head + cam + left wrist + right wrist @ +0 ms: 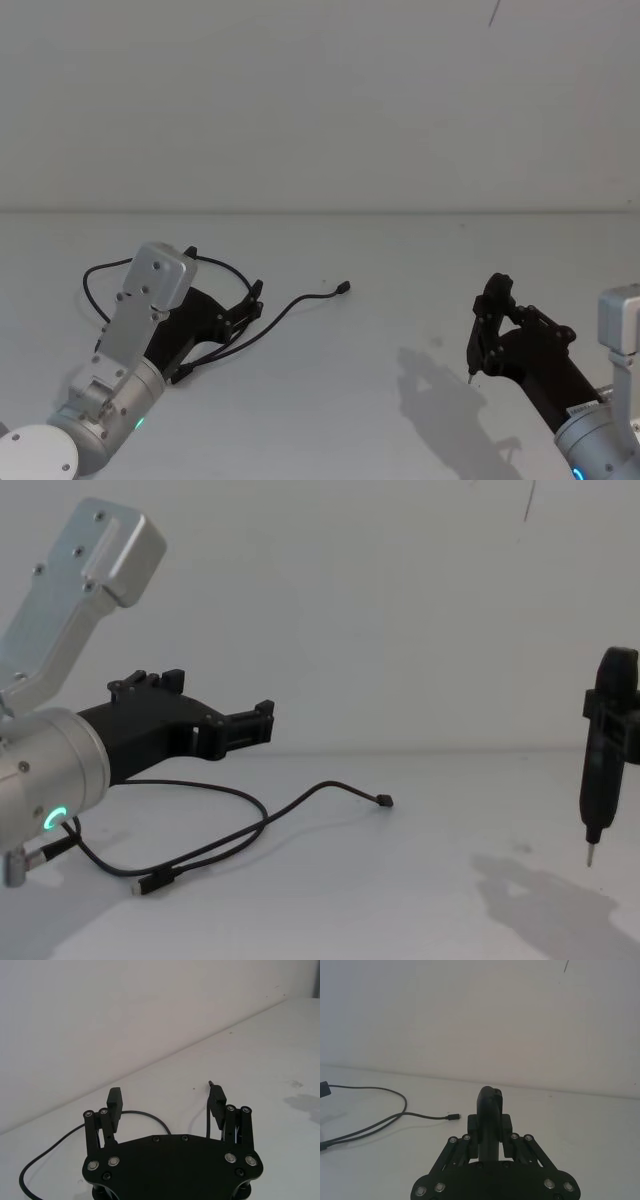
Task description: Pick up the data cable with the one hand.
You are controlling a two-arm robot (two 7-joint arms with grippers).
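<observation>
The data cable (300,302) is a thin black line lying loosely curved on the white table, with one plug (343,288) pointing toward the centre. My left gripper (250,305), the flat forked one hand on the silver cylinder with a green ring, hovers open above the cable's middle stretch. From the chest, this gripper (215,705) hangs clear above the cable (300,805), not touching it. The left wrist view has the cable (145,1114) running beneath the spread fingers (115,1102). My right gripper (490,310) is shut on a black tool at the right, far from the cable.
The white table (400,250) meets a plain white wall behind. The right gripper (610,730) hangs over the table's right side with a pointed metal tip (588,856) facing down. The cable's other plug (140,887) lies near the left arm.
</observation>
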